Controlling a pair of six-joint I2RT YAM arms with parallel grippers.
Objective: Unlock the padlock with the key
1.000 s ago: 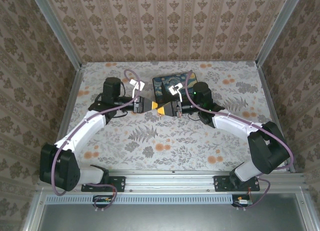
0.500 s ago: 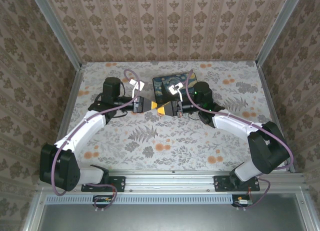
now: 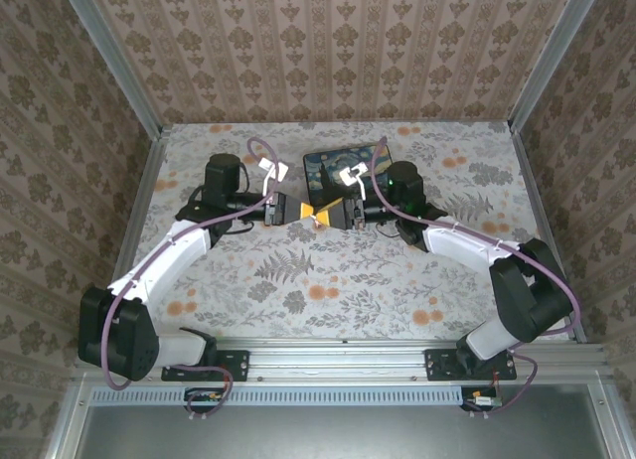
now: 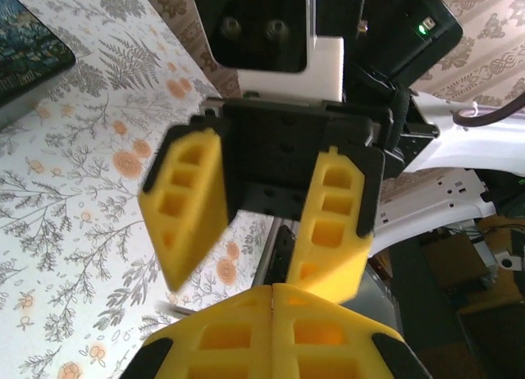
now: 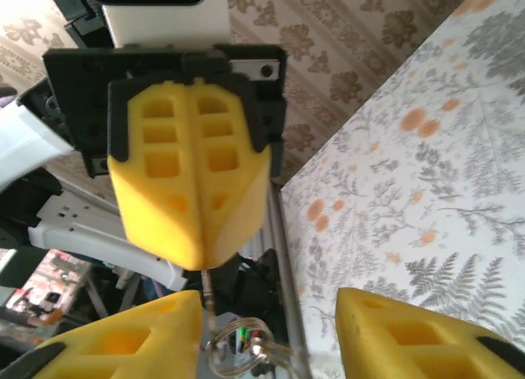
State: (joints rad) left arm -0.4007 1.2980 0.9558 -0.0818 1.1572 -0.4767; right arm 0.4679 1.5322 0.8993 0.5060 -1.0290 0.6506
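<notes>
Your left claw (image 5: 197, 252) is pressed together, pinching a thin metal key (image 5: 204, 301) at its tip, with the key ring (image 5: 236, 346) dangling below. Facing it from 3 o'clock, your right claw (image 4: 246, 264) is spread, one pad just beside the ring. Both hang over the middle of the bench (image 3: 298, 270). The starry painted box (image 3: 333, 164) sits near, at 12 o'clock. The padlock is too small to make out. Keep the pinch firm, draw the right claw straight back, and avoid snagging the ring.

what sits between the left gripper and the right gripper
A thin metal key with its ring, pinched in the shut left gripper and reaching into the gap of the open right gripper. The right wrist view shows it.
</notes>
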